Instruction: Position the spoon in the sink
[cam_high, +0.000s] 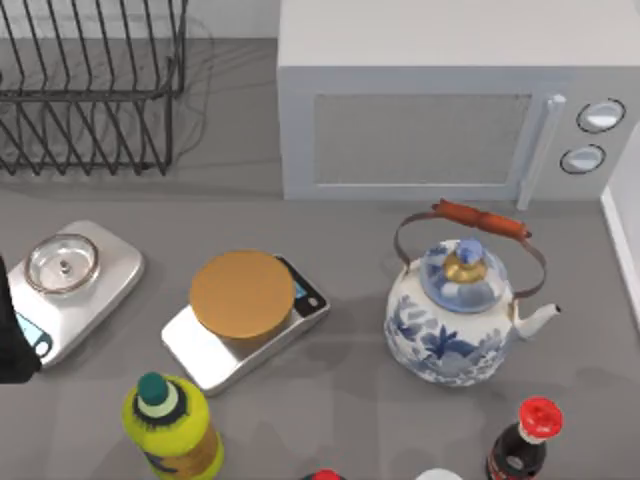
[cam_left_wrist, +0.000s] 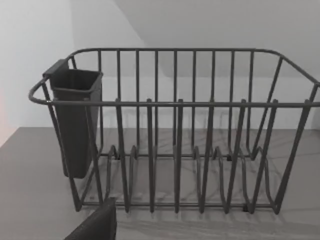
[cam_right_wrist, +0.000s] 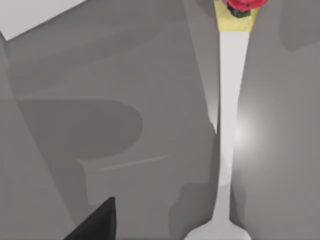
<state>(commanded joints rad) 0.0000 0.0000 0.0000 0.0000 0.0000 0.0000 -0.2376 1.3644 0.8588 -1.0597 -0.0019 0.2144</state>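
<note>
So the step in hand is really just getting hold of the spoon (cam_right_wrist: 228, 125). It lies flat on the grey counter (cam_right_wrist: 125, 75), right under the right wrist camera, a long pale handle that widens at one end. The other end runs up to something yellow and red that can't be made out. Where it sits relative to the teapot (cam_high: 452, 325) can't be pinned down.

The right gripper (cam_right_wrist: 95, 222) hangs above the counter just beside the handle, not touching it. How its jaws stand can't be told from here, and the same goes for the left gripper (cam_left_wrist: 95, 225), which sits idle facing the dish rack (cam_left_wrist: 175, 105), well to the left of the teapot.

To do it well, he'd probably want to centre over the thin middle of the handle and come straight down. A flat, skinny handle on a hard counter looks easy to skid or miss.

Room-wise it's crowded. The microwave (cam_high: 430, 110) is behind the teapot, a scale (cam_high: 245, 320) with a brown disc is to its left, and a red-capped bottle (cam_high: 525, 440) stands just in front. The white edge (cam_high: 622, 240) right of the teapot may be the sink's rim, so the carry should be lifted over the spout.
</note>
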